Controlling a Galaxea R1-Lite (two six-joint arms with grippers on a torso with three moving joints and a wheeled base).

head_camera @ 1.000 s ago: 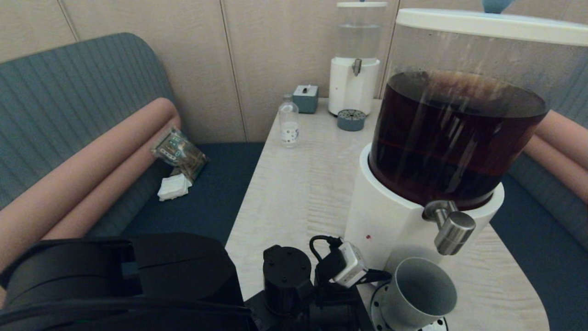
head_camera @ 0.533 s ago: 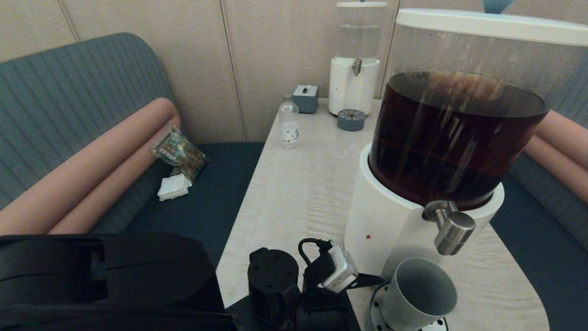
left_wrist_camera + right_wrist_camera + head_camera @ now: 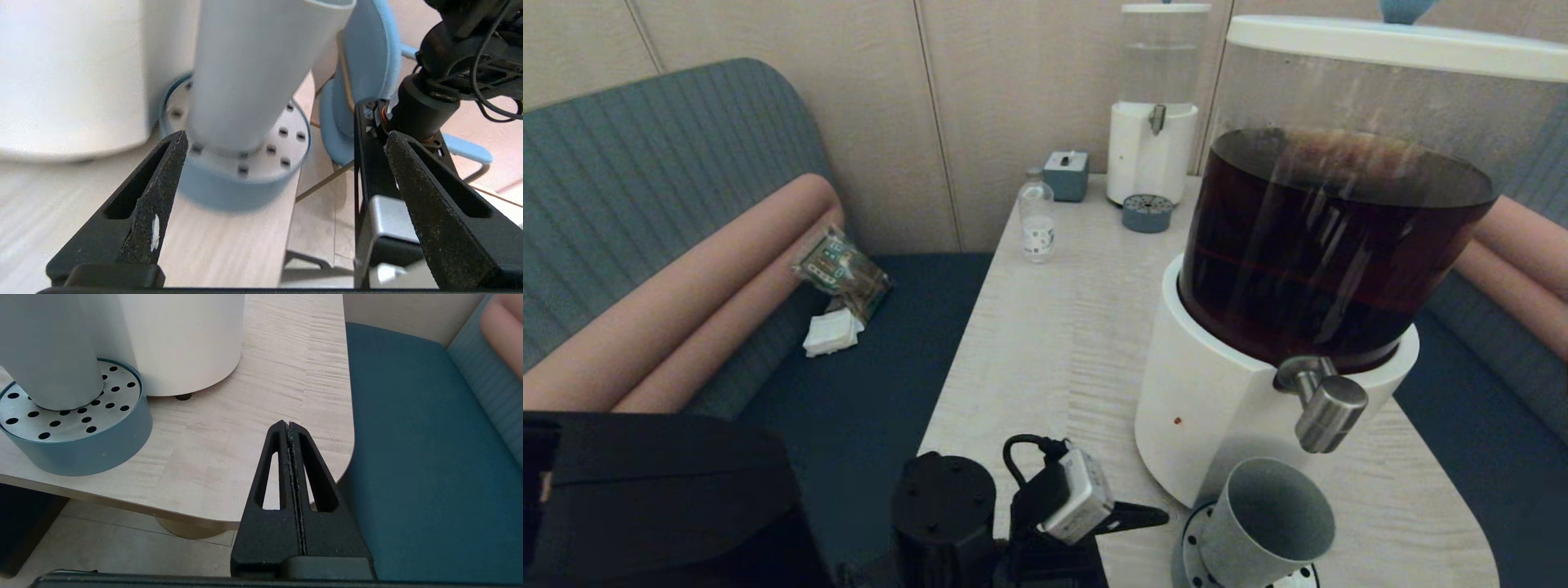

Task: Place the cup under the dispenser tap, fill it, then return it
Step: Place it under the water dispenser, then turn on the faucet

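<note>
The grey cup stands upright on a round perforated drip tray, directly below the steel dispenser tap of the large dispenser holding dark liquid. The cup's inside shows plain grey. My left gripper is open and empty, a short way left of the cup and clear of it. Its wrist sits over the table's near edge. My right gripper is shut on nothing, low by the table's near right corner, with the cup and tray off to its side.
At the table's far end stand a smaller clear-liquid dispenser, its small tray, a grey box and a small clear bottle. Blue benches flank the table. A snack packet lies on the left bench.
My left arm has drawn back from the cup, leftward and toward me, with its fingers open. The cup has stayed on the tray under the tap.
</note>
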